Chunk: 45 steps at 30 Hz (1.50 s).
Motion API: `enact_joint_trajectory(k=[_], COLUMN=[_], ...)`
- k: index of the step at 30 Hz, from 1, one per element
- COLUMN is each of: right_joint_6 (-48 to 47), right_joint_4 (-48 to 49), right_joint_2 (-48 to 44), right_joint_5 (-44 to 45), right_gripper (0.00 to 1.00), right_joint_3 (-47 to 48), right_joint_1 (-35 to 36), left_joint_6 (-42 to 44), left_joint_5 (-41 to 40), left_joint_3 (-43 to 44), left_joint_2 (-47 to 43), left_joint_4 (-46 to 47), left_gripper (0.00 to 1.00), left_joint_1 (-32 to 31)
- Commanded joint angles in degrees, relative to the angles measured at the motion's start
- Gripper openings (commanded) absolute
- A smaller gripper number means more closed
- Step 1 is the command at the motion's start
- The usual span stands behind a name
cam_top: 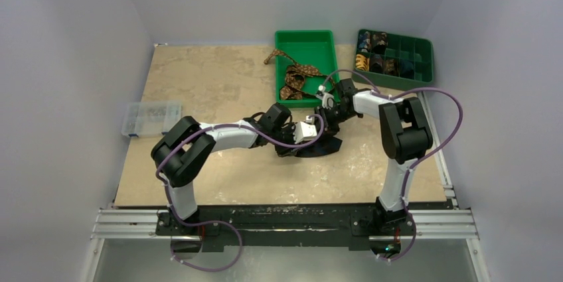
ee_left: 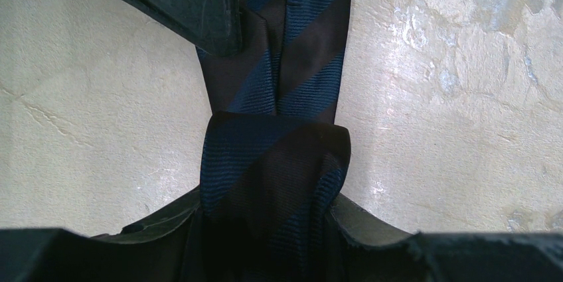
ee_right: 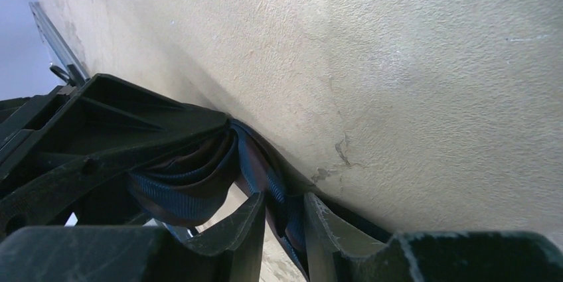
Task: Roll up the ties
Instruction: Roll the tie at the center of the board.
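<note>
The dark navy tie [cam_top: 316, 146] lies bunched on the table's middle between both grippers. My left gripper [cam_top: 307, 131] is shut on its folded, partly rolled end; in the left wrist view the navy-and-black striped tie [ee_left: 275, 156] fills the jaws and runs away under the right gripper's finger [ee_left: 192, 3]. My right gripper [cam_top: 330, 115] is part open around the tie's band [ee_right: 287, 212], with a loose loop [ee_right: 186, 192] hanging to the left by the left gripper's body. The brown patterned tie [cam_top: 294, 76] lies half in the green tray [cam_top: 305, 36], one end on the table.
A green compartment box [cam_top: 395, 56] with several rolled ties stands at the back right. A clear plastic box [cam_top: 151, 117] sits at the table's left edge. Purple cables loop over both arms.
</note>
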Motion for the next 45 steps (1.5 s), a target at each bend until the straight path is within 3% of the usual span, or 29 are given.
enact_joint_trajectory(k=[1,13,28,31,35,43,45], right_joint_6=[-0.53,1.12,1.02,1.64,1.55,2.62,2.48], right_joint_4=[-1.3,-0.11,-0.29,0.01,-0.09,0.88,0.48], right_joint_2=[-3.28,-5.81,0.5,0.5,-0.29,-1.31,-0.99], right_joint_5=[-0.94,3.24,1.01,1.76,0.19,-2.77,-2.76], right_gripper=[0.29,0.31,0.3,0.37,0.13,0.17,0.11], right_joint_3=[0.87,0.2,0.22,0.31,0.81,-0.04,0.38], right_joint_1=[0.22,0.22,0.23,0.23,0.31,1.51,1.58], left_joint_6=[0.19,0.39,0.24,0.12,0.19,0.19,0.25], left_joint_5=[-2.96,-2.84,-2.95,-2.94,-3.06,-3.1,-3.17], left_joint_3=[-0.86,-0.97,-1.74,-1.85,-1.83,-1.94,-1.94], left_joint_2=[2.28,2.39,1.93,1.8,1.76,2.01,1.96], left_joint_4=[-3.53,-3.5,-3.12,-2.97,-2.94,-2.79,-2.81], left_gripper=[0.13,0.14,0.14,0.14,0.14,0.14,0.14], left_joint_1=[0.23,0.23,0.23,0.23,0.23,0.23,0.23])
